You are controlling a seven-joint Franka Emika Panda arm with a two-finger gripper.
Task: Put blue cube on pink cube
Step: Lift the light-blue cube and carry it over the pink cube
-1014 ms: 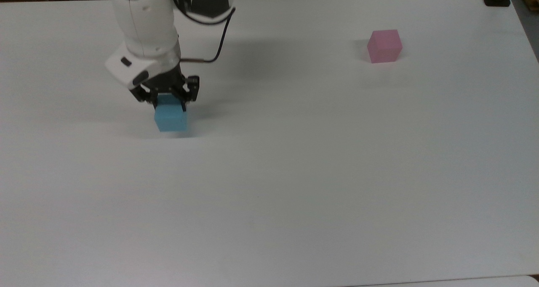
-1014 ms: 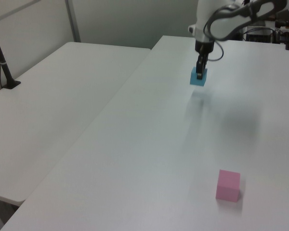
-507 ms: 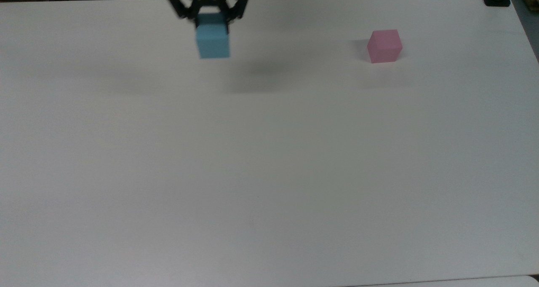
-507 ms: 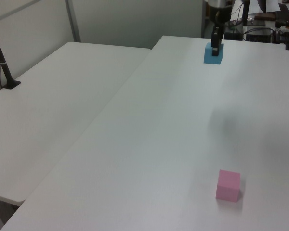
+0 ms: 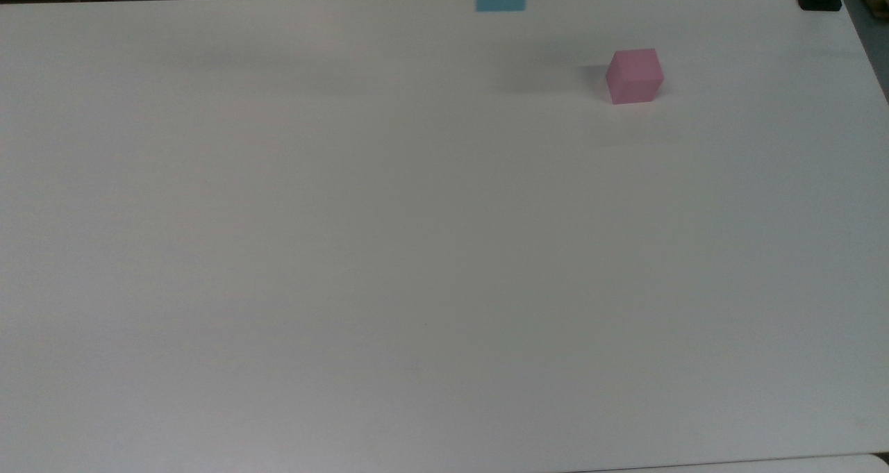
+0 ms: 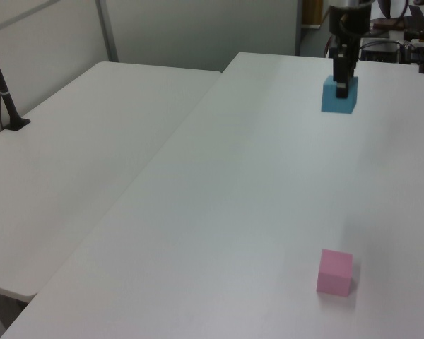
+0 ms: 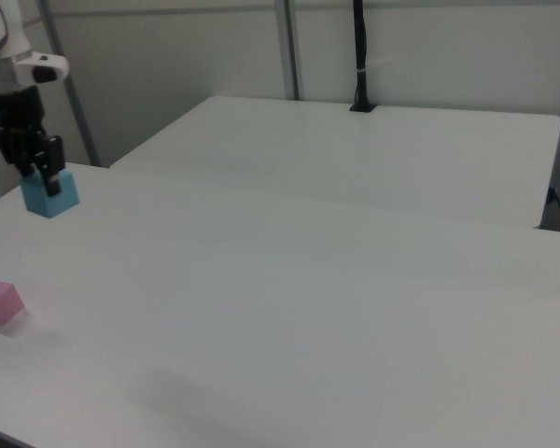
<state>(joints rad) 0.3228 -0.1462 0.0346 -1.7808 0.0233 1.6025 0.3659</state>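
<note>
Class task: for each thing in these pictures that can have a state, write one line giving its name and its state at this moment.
Gripper: shut on the blue cube, raised.
Blue cube: held in the air, clear of the table.
Pink cube: resting on the table, apart from the blue cube, nothing on top.

Top overhead; left, right oblique (table [image 5: 417, 251] shared).

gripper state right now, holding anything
Gripper: closed on the blue cube, carried above the table.
</note>
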